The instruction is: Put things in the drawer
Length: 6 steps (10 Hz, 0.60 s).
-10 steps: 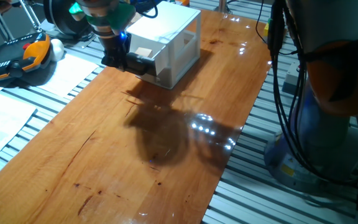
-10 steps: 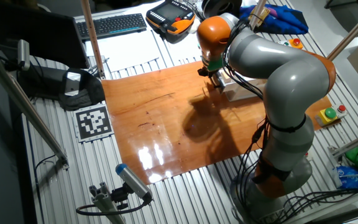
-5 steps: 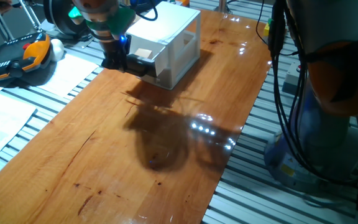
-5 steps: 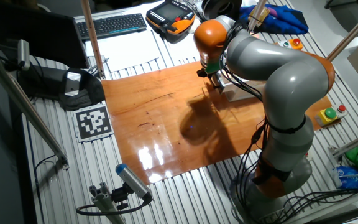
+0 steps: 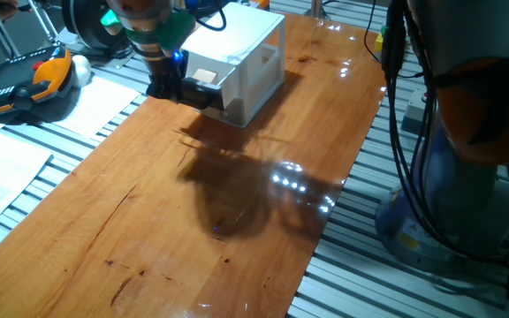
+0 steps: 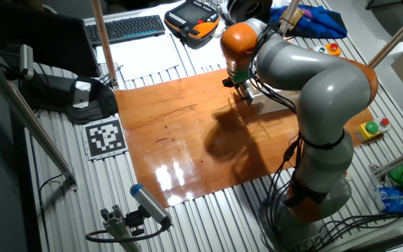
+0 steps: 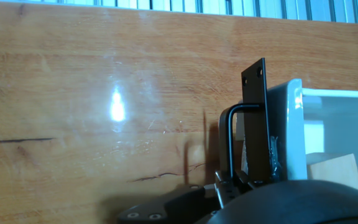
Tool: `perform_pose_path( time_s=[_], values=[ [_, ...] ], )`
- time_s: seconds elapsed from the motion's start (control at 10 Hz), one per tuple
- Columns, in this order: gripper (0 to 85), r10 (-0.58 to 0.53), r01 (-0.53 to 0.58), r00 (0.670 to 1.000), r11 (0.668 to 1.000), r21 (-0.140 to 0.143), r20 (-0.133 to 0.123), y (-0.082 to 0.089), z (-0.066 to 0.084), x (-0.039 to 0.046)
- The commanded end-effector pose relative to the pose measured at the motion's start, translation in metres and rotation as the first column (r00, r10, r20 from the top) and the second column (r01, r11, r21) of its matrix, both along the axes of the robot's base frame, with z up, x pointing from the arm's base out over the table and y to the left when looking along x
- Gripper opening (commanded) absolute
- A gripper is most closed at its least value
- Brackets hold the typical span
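Note:
The white cabinet (image 5: 250, 62) stands at the far end of the wooden table. Its upper drawer (image 5: 222, 87) is pulled out, and a pale beige cube (image 5: 203, 76) lies inside. My gripper (image 5: 175, 87) is right at the drawer's front, against the dark handle bar (image 7: 254, 118). In the hand view the drawer's white front wall (image 7: 294, 127) shows with the cube (image 7: 332, 169) behind it, and my gripper (image 7: 225, 186) sits low at the foot of the handle. Its fingers are mostly hidden. In the other fixed view the arm covers most of the cabinet, with the gripper (image 6: 242, 91) beside it.
A teach pendant (image 5: 25, 84) and papers (image 5: 3, 163) lie left of the table. A keyboard (image 6: 126, 28) sits beyond the far edge. The robot's base (image 6: 317, 189) and cables (image 5: 405, 150) stand off the table's right side. A tag marker (image 6: 105, 136) lies by the table's edge.
The gripper has shifted only slightly at the drawer's front. The cube and the cabinet stay where they were.

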<state>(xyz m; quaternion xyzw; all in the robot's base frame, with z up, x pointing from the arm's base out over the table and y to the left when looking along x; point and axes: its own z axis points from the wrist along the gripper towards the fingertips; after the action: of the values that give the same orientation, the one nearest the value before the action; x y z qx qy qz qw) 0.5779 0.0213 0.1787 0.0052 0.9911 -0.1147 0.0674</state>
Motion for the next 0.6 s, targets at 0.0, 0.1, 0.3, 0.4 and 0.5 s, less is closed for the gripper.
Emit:
perform_pose_path(
  time_s=[0.0,0.1,0.3,0.4,0.5],
  values=[
    [0.0,0.0,0.0,1.0,1.0,0.001,0.0,-0.0009,-0.0002,-0.0001],
    [0.0,0.0,0.0,1.0,1.0,-0.001,0.001,-0.0022,-0.0007,-0.0005],
    [0.0,0.001,-0.001,1.0,1.0,0.005,0.003,-0.0053,-0.002,-0.001],
    [0.0,0.001,-0.001,1.0,1.0,0.007,0.003,-0.0068,-0.0022,-0.0012],
    [0.0,0.001,-0.001,1.0,1.0,0.007,0.003,-0.0084,-0.0019,-0.0013]
  ],
)
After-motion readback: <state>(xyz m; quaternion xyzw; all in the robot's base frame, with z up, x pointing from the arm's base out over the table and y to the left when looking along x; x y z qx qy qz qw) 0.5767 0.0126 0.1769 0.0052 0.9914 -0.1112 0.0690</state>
